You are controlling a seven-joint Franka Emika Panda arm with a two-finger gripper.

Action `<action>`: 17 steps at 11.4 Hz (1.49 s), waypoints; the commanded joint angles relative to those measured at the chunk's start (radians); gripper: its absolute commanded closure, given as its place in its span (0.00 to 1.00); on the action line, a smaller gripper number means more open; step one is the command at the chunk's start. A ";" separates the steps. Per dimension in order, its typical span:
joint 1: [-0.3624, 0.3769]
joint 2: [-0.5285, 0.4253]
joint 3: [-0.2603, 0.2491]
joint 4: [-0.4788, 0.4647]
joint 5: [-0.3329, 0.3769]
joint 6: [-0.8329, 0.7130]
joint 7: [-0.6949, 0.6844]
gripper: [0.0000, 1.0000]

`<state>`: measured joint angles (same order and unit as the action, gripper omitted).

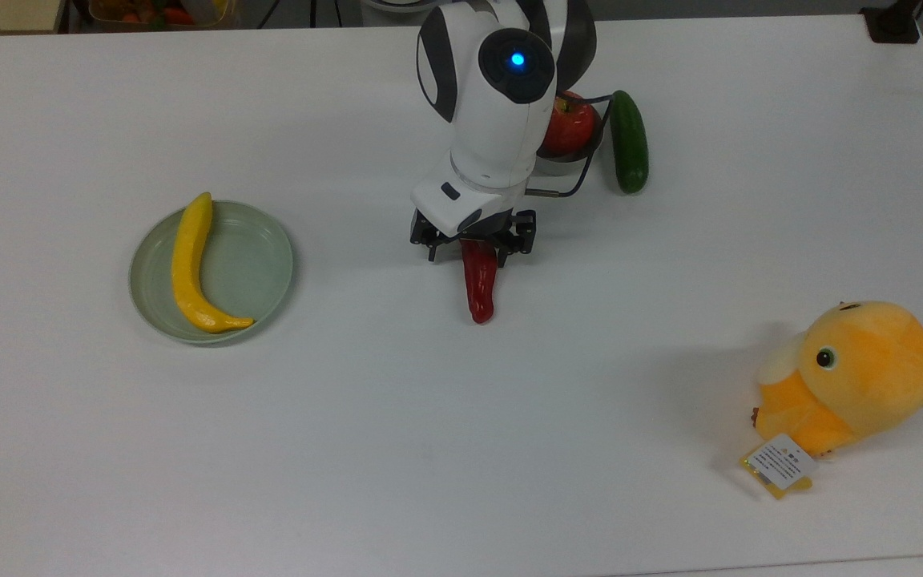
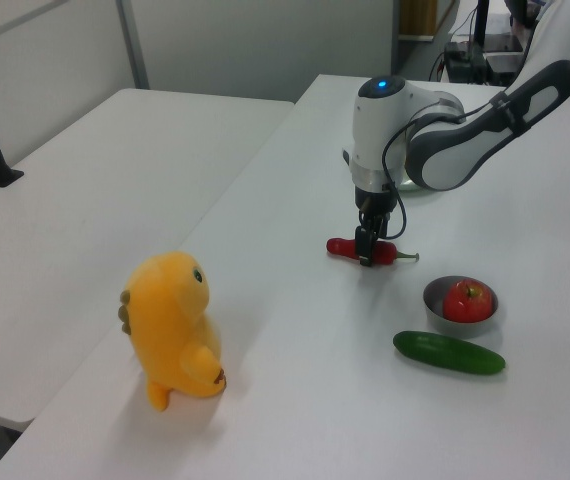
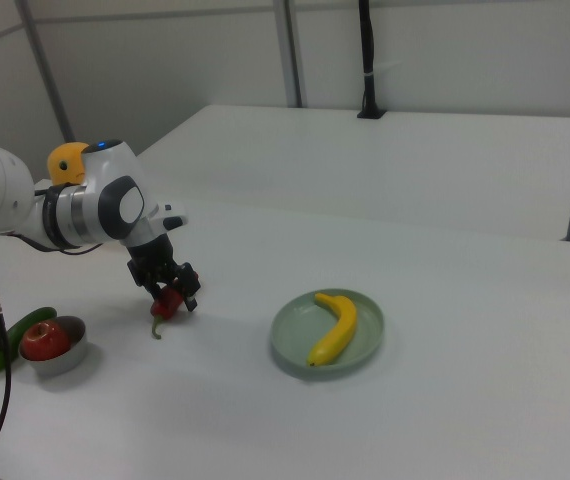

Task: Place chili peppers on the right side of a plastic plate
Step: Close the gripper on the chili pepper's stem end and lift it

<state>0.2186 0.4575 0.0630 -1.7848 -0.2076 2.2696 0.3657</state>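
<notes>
Progress looks early: the chili pepper (image 1: 480, 282) lies flat on the white table (image 1: 461, 449), and nothing suggests it has left the surface. The gripper (image 1: 473, 250) is down over the pepper's stem end, 1 finger on either side of the red body, the gap between them wide; whether the pads press on the skin cannot be told. From the gripper, the pepper's tapered tip runs out toward the table's near edge in the top view. The plastic plate (image 1: 257, 240) sits well apart from the gripper, toward the top view's left, with a banana (image 1: 189, 268) lying along the plate's far side from the gripper. The plate's half nearer the gripper is bare. Left to do, by this reading: closing, lifting, carrying across and setting down there.

The pepper is glossy, dark red, long and slightly bent, likely slippery under hard fingers. The plate is round, shallow, pale green, matte, with a raised rim. The banana is smooth and curved.
</notes>
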 commanded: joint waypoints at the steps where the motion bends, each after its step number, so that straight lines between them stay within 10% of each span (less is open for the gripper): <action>1: 0.010 0.016 -0.002 0.018 -0.067 0.008 0.032 0.98; 17: -0.070 -0.098 -0.002 0.008 -0.069 0.015 -0.007 1.00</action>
<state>0.1804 0.4174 0.0630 -1.7547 -0.2600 2.2723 0.3761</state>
